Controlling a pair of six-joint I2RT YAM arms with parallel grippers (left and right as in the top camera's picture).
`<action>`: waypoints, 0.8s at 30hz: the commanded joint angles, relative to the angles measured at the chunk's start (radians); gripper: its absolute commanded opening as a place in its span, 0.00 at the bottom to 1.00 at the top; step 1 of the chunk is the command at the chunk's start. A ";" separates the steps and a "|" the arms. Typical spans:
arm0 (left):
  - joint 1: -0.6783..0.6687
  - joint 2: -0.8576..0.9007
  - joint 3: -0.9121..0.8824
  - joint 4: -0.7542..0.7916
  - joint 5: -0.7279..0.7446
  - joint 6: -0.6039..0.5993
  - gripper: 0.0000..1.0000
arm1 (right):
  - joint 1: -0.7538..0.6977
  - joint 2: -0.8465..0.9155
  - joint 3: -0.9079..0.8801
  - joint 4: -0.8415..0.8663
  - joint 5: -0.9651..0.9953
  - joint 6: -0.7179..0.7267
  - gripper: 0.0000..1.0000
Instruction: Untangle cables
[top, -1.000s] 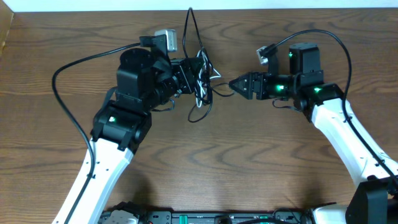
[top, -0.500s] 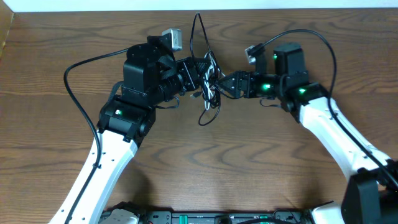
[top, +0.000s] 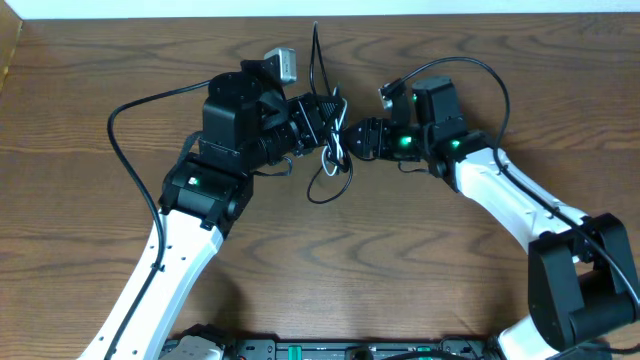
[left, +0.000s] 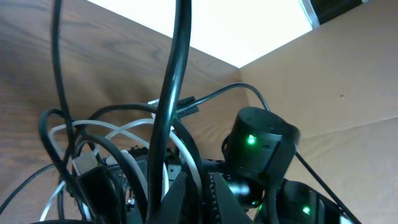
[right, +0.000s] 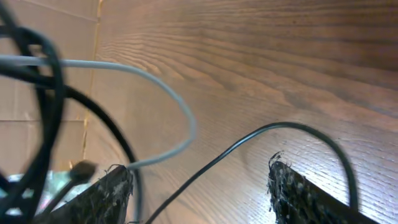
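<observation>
The table (top: 330, 270) presents a brown wood-grain surface. A white strip (top: 150, 8) borders its far edge. A plain cardboard panel (left: 336, 81) stands upright beside the table.

Bright, even light; nearest cables (right: 46, 106) blurred

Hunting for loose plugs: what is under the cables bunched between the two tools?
Through the loops of the cables only the wooden table shows. Where the left tool grips the knot, it covers whatever lies beneath.
</observation>
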 joint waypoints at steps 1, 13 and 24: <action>-0.002 -0.003 0.020 0.013 0.028 -0.010 0.08 | 0.005 0.015 0.011 0.004 0.029 0.025 0.66; -0.002 -0.003 0.020 0.034 0.028 -0.010 0.08 | 0.005 0.015 0.011 -0.027 0.000 -0.016 0.57; -0.002 -0.003 0.020 0.039 0.012 -0.009 0.08 | -0.090 0.014 0.011 -0.204 -0.119 -0.219 0.39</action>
